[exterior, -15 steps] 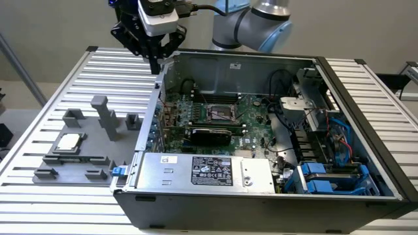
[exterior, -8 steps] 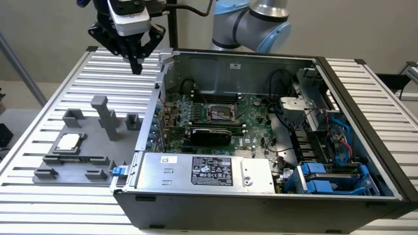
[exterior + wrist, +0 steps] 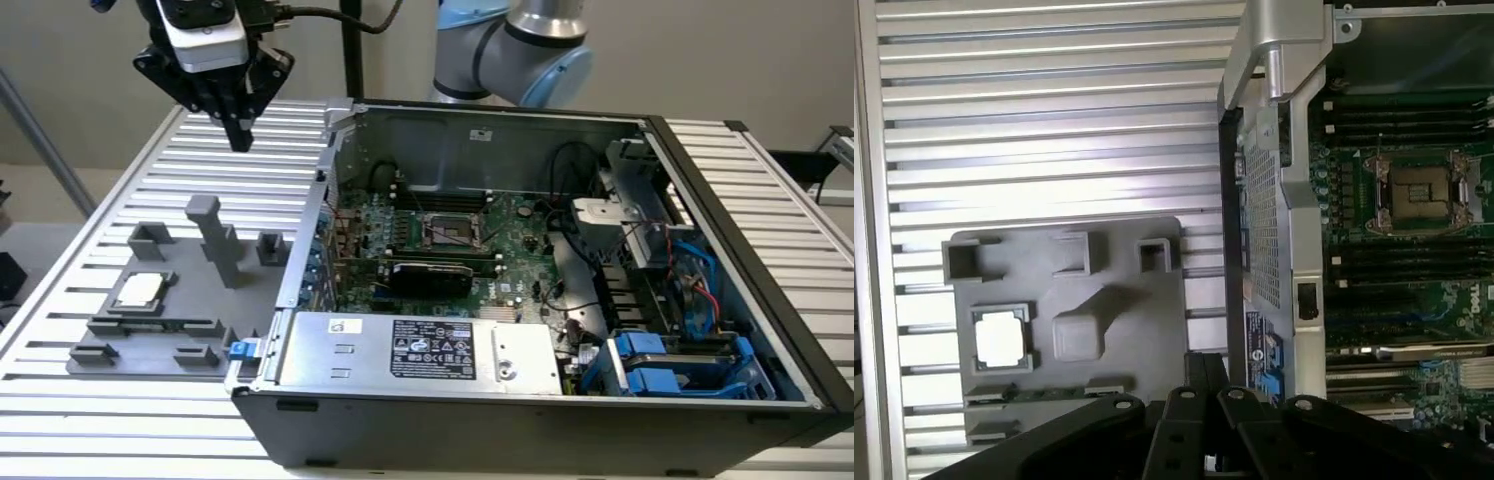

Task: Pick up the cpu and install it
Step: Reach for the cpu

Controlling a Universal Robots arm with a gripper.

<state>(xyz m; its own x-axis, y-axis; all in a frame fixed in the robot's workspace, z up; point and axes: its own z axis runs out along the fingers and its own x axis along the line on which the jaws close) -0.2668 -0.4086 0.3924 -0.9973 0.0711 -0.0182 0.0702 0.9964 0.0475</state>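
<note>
Gripper (image 3: 240, 138) pressed together, empty, held high. Cpu (image 3: 140, 290) (image 3: 1001, 337) well below it, seated in tray (image 3: 198, 305). Socket (image 3: 454, 232) far off.

I have open air above the grey fixture plate (image 3: 200, 312) on the slatted desk (image 3: 80, 420). My gripper (image 3: 240, 138) hangs high over the bare slats, fingers pressed together, with nothing close around it. The cpu (image 3: 140, 290) lies flat in its pocket, free from above. Near it, toward the exterior view's right, a tall grey post (image 3: 214, 240) stands upright, and low blocks (image 3: 150, 238) sit along the plate's edges. The case wall (image 3: 320, 215) rises between the plate and the motherboard. Inside, the socket (image 3: 454, 230) is open from above. Black cables (image 3: 574, 165) loop nearby, and the power supply (image 3: 414, 345) closes the near side.
</note>
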